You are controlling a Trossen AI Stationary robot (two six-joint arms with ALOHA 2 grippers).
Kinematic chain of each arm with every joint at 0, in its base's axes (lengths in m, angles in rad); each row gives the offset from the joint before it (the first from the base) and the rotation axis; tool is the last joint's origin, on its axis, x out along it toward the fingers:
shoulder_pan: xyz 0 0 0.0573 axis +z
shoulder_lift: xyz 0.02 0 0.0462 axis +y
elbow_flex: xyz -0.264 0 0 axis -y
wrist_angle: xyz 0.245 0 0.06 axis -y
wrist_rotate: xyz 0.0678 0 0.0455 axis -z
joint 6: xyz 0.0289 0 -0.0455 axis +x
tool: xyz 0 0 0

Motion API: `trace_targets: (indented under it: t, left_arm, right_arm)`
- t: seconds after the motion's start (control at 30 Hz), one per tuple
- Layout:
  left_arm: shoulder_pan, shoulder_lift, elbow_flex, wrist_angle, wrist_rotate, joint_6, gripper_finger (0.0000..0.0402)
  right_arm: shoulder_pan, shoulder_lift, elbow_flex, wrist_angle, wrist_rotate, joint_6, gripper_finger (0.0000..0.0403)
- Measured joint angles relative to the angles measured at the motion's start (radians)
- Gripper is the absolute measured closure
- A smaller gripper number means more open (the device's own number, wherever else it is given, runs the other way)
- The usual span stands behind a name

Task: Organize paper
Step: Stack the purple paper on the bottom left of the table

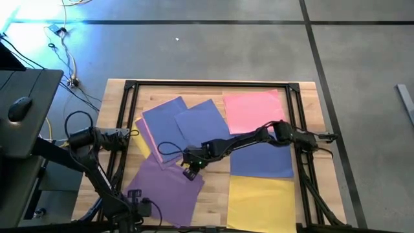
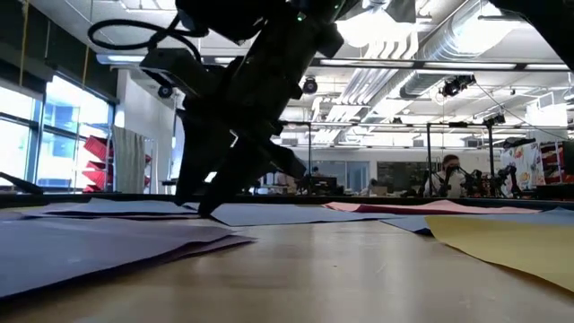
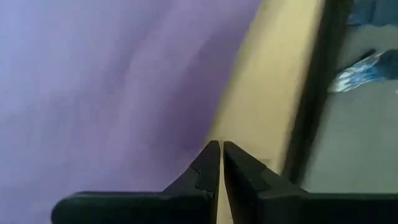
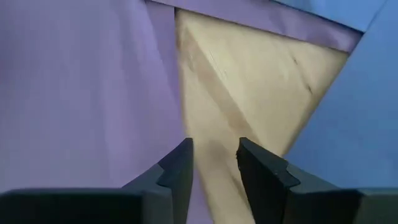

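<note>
Coloured sheets lie flat on the wooden table. A pink one (image 1: 253, 110) is far right, with blue ones (image 1: 194, 123) overlapping at far centre. Another blue one (image 1: 262, 158) sits above a yellow one (image 1: 262, 202). A purple sheet (image 1: 162, 191) lies near left. My right gripper (image 1: 189, 169) is open and low at the purple sheet's far right corner. In its wrist view the right gripper (image 4: 214, 152) has one finger over purple paper (image 4: 81, 81) and one over bare wood. My left gripper (image 3: 221, 146) is shut by the purple sheet's left edge (image 3: 205, 124). My right gripper comes down slanting from the table's right, its fingertips (image 2: 206, 211) close to the purple sheet's far right edge (image 4: 177, 112); whether they touch the paper, I cannot tell. My left gripper points at the purple sheet's left edge; whether it touches, I cannot tell.
A dark metal frame (image 1: 129, 87) runs around the table's far, left and right sides. Yellow and pink edges (image 1: 143, 139) stick out from under the far-left blue sheet. Bare wood (image 1: 213, 194) shows between the purple and yellow sheets. A person (image 2: 446, 175) sits far behind the table.
</note>
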Motion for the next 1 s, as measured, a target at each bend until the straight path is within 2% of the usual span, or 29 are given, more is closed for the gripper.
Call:
trace_targets:
  t: [0.17, 0.47, 0.67, 1.0]
  left_arm:
    - [0.008, 0.007, -0.01, -0.03, -0.004, -0.01, 0.0401]
    - [0.021, 0.005, 0.019, -0.221, -0.022, -0.121, 0.0401]
    - [0.021, 0.006, 0.063, -0.369, -0.02, -0.199, 0.0401]
    - [0.021, 0.005, 0.217, -0.433, 0.022, -0.247, 0.0401]
  right_arm:
    - [0.041, 0.018, 0.0, 0.028, 0.059, -0.02, 0.0395]
    - [0.095, 0.045, 0.001, 0.049, 0.061, -0.054, 0.0402]
    - [0.103, 0.043, 0.002, 0.04, -0.017, -0.102, 0.0403]
    - [0.094, 0.0, 0.0, -0.037, -0.031, -0.081, 0.0403]
